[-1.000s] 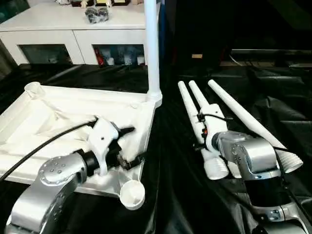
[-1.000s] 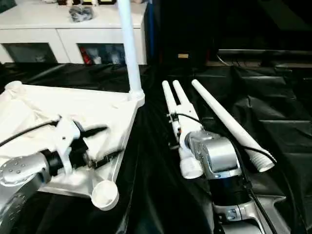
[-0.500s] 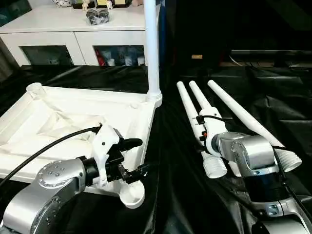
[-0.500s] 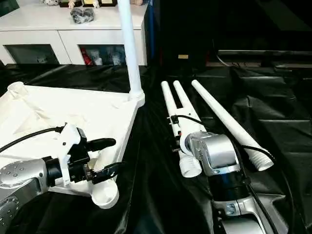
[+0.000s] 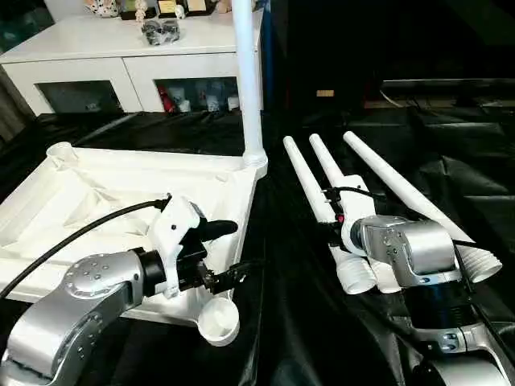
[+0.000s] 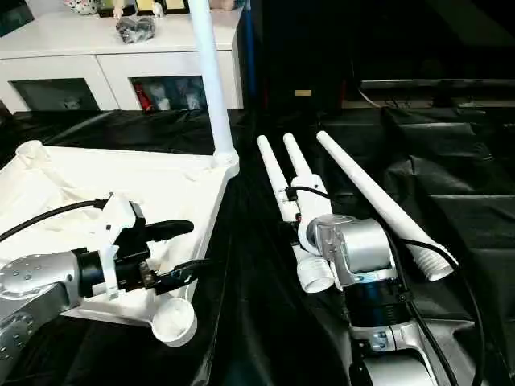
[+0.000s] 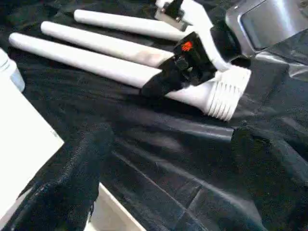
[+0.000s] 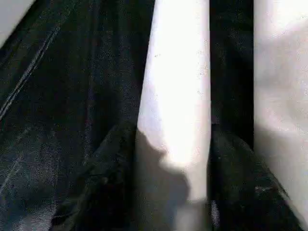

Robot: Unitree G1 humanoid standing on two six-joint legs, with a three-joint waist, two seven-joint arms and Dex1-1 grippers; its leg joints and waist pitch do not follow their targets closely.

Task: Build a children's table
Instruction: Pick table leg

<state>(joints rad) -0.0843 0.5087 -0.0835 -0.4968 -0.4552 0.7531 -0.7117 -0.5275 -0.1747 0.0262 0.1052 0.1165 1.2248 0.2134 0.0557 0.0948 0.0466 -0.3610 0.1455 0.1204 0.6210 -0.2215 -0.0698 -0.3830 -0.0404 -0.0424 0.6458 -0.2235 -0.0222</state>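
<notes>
Right gripper (image 7: 163,82) has narrowed onto the leg (image 5: 310,189) nearest the tabletop (image 5: 96,201); pickup appears imminent. Left gripper (image 5: 229,253) stays wide, empty.

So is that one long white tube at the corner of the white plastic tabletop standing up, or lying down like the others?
Standing upright. The long white tubular leg rises straight from the far corner socket of the upturned white plastic tabletop, while three other legs lie flat on the black cloth.

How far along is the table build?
Done: one leg stands in the tabletop corner socket. In hand: the right gripper straddles the nearest loose leg. Left: three legs on the black cloth; left gripper open, empty.
</notes>
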